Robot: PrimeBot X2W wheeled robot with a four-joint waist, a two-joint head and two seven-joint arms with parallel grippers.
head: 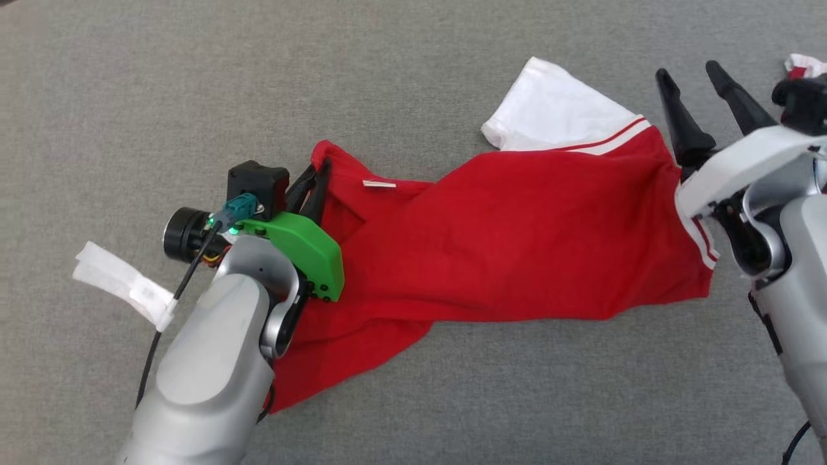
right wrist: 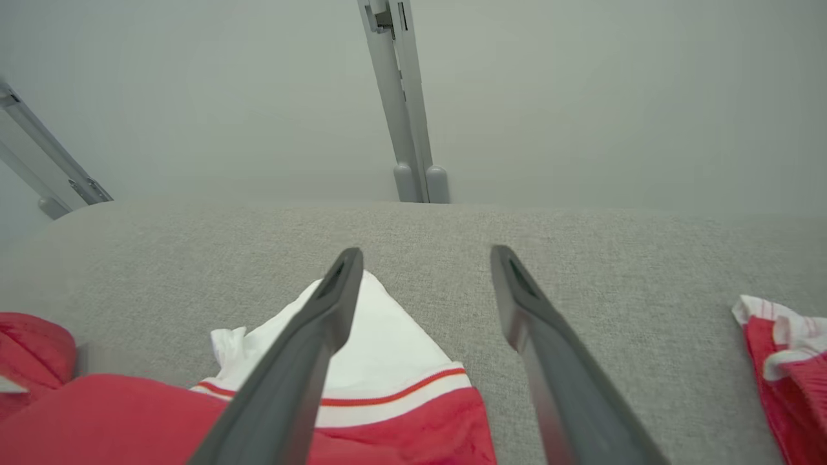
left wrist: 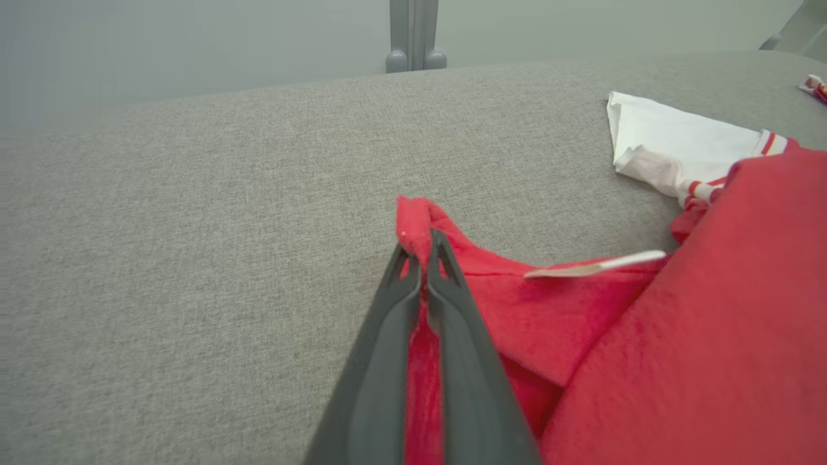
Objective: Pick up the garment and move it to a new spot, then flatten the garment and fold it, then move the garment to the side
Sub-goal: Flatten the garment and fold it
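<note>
red garment [head: 517,245] lies rumpled across the middle of the grey cloth surface [head: 194,77], white sleeve [head: 555,110] toward the far edge. the left gripper [left wrist: 421,245] pinches a red fold at its left end; the right gripper [head: 688,71] hangs spread over its right end.

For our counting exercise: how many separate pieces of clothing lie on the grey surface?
2. The red shirt lies across the middle; a red-and-white piece lies apart to its right, partly cut off by the frame. Others may lie beyond view.
</note>
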